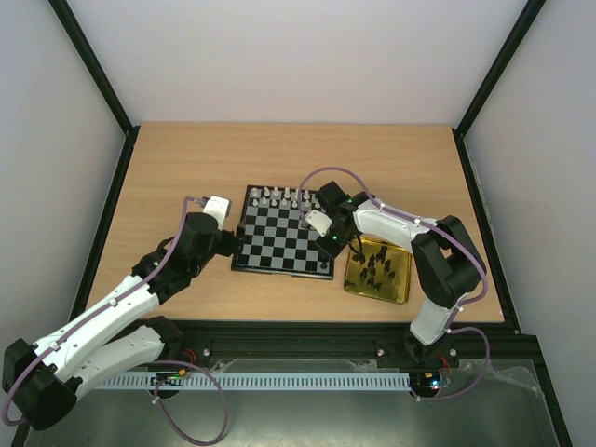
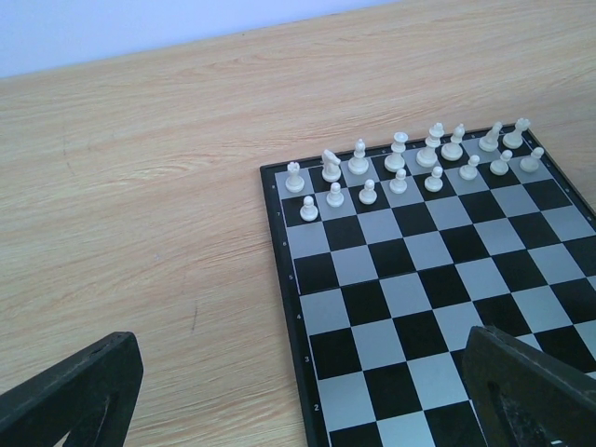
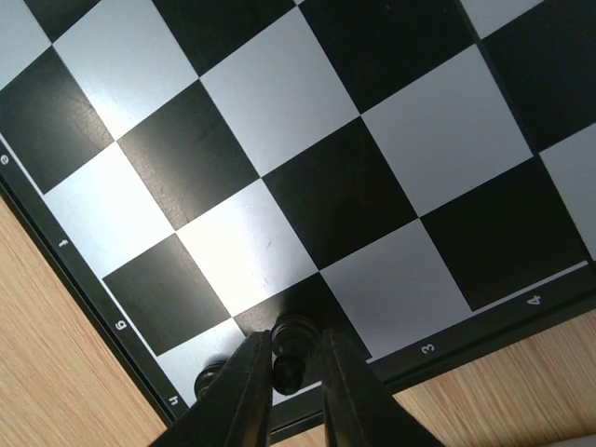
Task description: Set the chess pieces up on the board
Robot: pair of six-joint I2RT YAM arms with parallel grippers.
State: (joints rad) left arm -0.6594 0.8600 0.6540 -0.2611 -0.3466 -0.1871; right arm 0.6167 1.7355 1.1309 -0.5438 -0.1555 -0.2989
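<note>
1. The board (image 1: 279, 247) lies flat near the middle of the table (image 1: 186, 168), with the white pieces (image 1: 279, 197) lined up in its two far rows.
2. Just to the right of the board sits a shiny gold tray (image 1: 399, 279), and a cluster of black pieces (image 1: 377, 264) stands inside it.
3. The right arm rises from its base at the near edge and folds at a high elbow beside the tray. Its white forearm runs left and away over the tray's far corner. The wrist then bends back and down, so the fingers point at the board's near right corner.
4. The right gripper (image 3: 294, 337) is narrow. Its two dark fingers stand close on either side of a black piece (image 3: 291, 358), which fills the gap between them and stands on a dark square next to the rim.
5. A second black piece (image 3: 212, 377) stands one square over along the same rim, just beside the gripper and outside it.
6. The left arm doubles back to an elbow at the near left. From there it stretches forward and to the right, low over the table, and its wrist ends at the board's left edge.
7. The left gripper (image 2: 300, 343) is spread wide and holds nothing. One finger hangs over the bare table and the other over the board's near squares. Its camera looks across the board toward the white rows.
</note>
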